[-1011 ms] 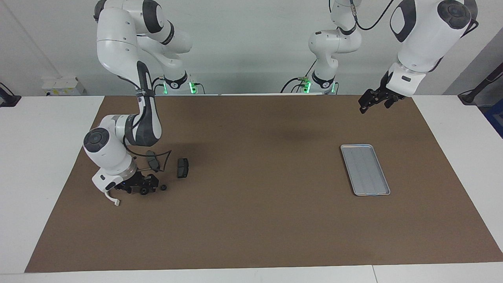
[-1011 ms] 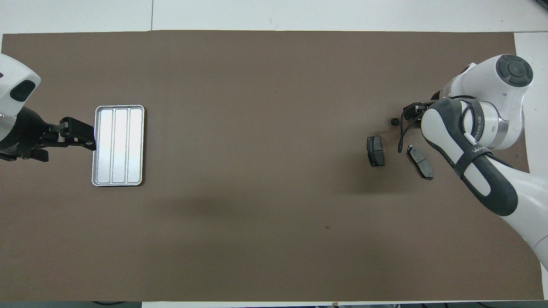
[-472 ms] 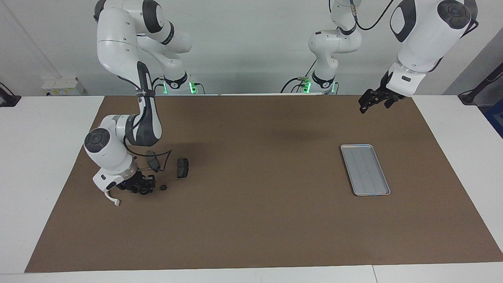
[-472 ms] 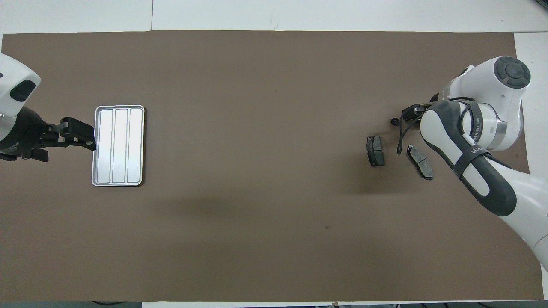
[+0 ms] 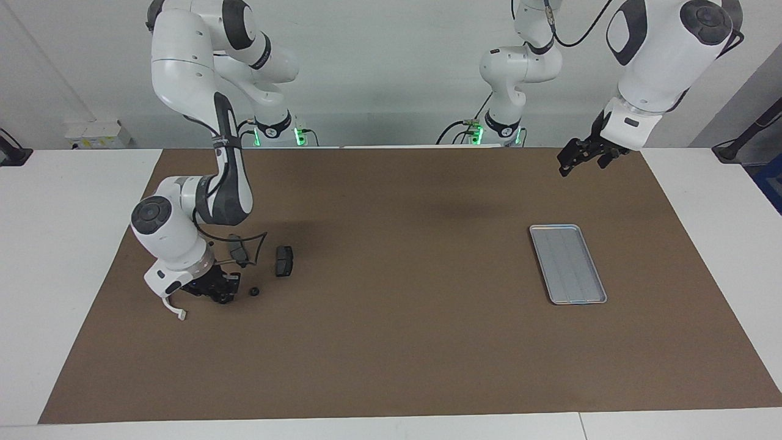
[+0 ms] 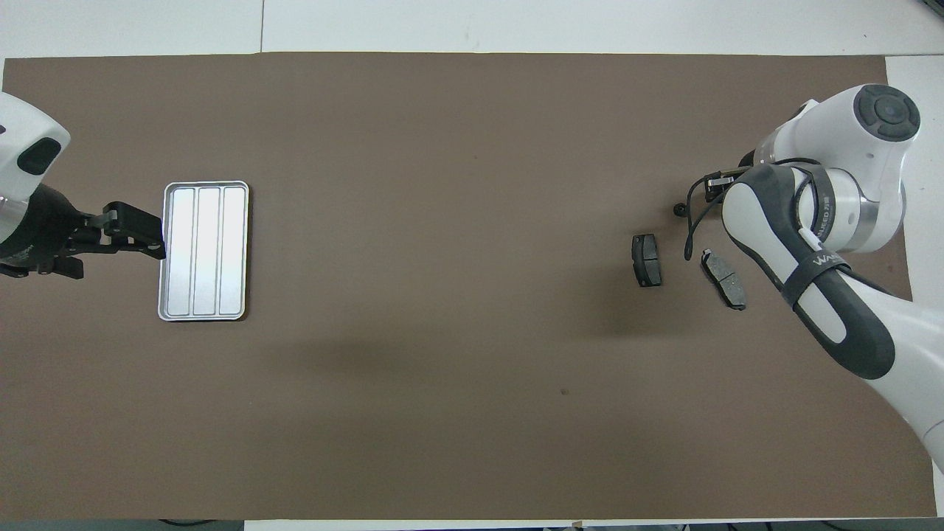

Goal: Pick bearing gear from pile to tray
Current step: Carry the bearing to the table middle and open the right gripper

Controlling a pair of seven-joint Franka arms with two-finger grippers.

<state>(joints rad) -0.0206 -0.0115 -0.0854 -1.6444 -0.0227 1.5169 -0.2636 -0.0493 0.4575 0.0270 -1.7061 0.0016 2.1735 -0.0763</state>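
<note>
Silver-grey tray point(image 5: 568, 264) with lengthwise grooves; dark grey plates point(image 5: 284, 261); tiny black round piece point(image 5: 253, 292); brown mat point(image 5: 391, 342) on white worktop point(image 5: 36, 244); white arc piece point(image 5: 173, 307).

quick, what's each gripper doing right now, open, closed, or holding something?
Left gripper: open, empty, raised near the tray, waiting.
Right gripper: down at the pile; open, closed or holding cannot be told.

White arms point(image 5: 183, 67); grey joints; black cables
</note>
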